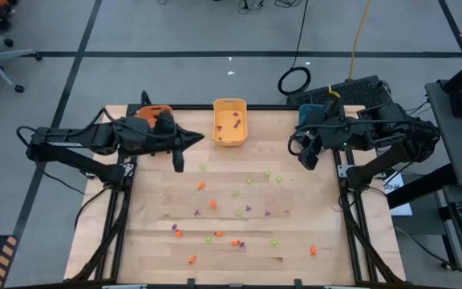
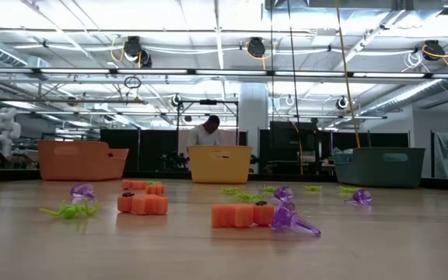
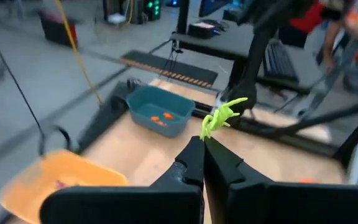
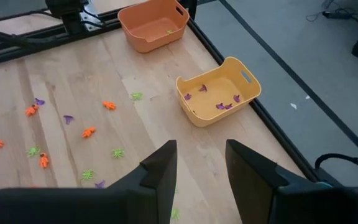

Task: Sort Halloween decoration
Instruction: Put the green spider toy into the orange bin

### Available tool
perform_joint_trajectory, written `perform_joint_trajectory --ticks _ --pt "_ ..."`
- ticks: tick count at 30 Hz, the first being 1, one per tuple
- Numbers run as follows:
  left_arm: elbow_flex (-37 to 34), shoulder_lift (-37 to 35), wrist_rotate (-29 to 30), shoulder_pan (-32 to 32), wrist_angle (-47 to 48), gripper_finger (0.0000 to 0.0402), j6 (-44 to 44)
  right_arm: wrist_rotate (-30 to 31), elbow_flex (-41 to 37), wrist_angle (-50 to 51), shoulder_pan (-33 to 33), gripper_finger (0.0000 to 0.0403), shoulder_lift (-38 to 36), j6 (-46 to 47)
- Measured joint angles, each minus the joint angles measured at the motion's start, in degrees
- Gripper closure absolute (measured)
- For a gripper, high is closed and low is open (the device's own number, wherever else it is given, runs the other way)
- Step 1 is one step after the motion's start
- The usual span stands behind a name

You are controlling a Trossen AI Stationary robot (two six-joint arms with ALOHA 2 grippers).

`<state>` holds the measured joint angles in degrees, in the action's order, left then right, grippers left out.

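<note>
One green spider trinket (image 3: pixel 221 116) is pinched in the shut left tool (image 3: pixel 204 144), next needing carriage over the orange bin (image 1: pixel 152 115) just behind it and release, while the right tool (image 4: pixel 201 155) waits half-open, empty.

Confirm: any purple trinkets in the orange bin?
No. The right wrist view shows the orange bin holding only one green trinket.

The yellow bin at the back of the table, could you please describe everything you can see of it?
The yellow bin is an oblong, open-topped tub that looks like plastic, with a cut-out handle at one end. It stands upright at the table's far edge, between the two grippers. Several small purple trinkets lie inside. Nothing else touches it.
</note>
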<state>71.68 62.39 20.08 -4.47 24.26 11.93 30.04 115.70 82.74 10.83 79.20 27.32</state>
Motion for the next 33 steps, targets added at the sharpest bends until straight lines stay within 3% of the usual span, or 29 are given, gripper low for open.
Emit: perform_joint_trajectory --ticks 7,12,23,33 --pt "0.0 0.0 -0.4 0.0 -3.4 0.0402 -32.7 0.0 0.0 0.0 0.0 0.0277 0.0 -0.2" --pt "0.0 0.0 -0.5 0.0 -6.5 0.0402 -44.3 0.0 0.0 0.0 0.0 0.0277 0.0 -0.4" --pt "0.0 0.0 -1.9 0.0 -10.6 0.0402 -51.5 0.2 0.0 -0.1 0.0 0.0277 0.0 1.4" --pt "0.0 0.0 -1.9 0.0 -10.5 0.0402 -51.7 0.3 0.0 -0.2 0.0 0.0277 0.0 3.5"
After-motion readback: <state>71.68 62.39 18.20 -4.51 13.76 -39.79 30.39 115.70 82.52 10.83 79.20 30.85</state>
